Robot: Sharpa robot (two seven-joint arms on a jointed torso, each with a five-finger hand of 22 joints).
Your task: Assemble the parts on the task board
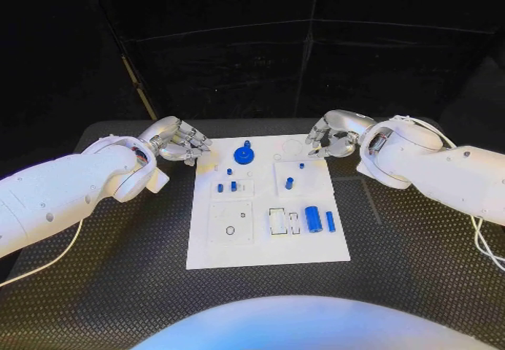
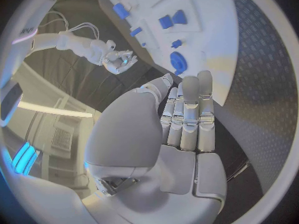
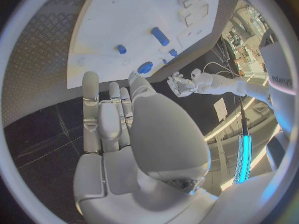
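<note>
The white task board (image 1: 316, 251) lies in the middle of the table. A blue round part with a knob (image 1: 244, 154) stands near its far edge. Small blue pegs (image 1: 226, 187) stand left of centre, and another peg (image 1: 290, 183) is in the middle block. A large blue cylinder (image 1: 314, 216) and a smaller one (image 1: 330, 221) lie at the right. My left hand (image 1: 179, 140) hovers off the board's far left corner, and my right hand (image 1: 331, 135) off its far right corner. Both hold nothing, with fingers stretched out (image 2: 190, 114) (image 3: 106, 117). The round part (image 2: 179, 62) (image 3: 145, 67) lies just beyond the fingertips.
The board (image 2: 215, 20) (image 3: 112, 20) has raised white blocks with a ring-shaped hole (image 1: 230, 230) and rectangular slots (image 1: 278, 221). Black textured table (image 1: 105, 262) surrounds it on all sides. Each wrist view catches the opposite hand (image 2: 118, 59) (image 3: 181, 83) across the board.
</note>
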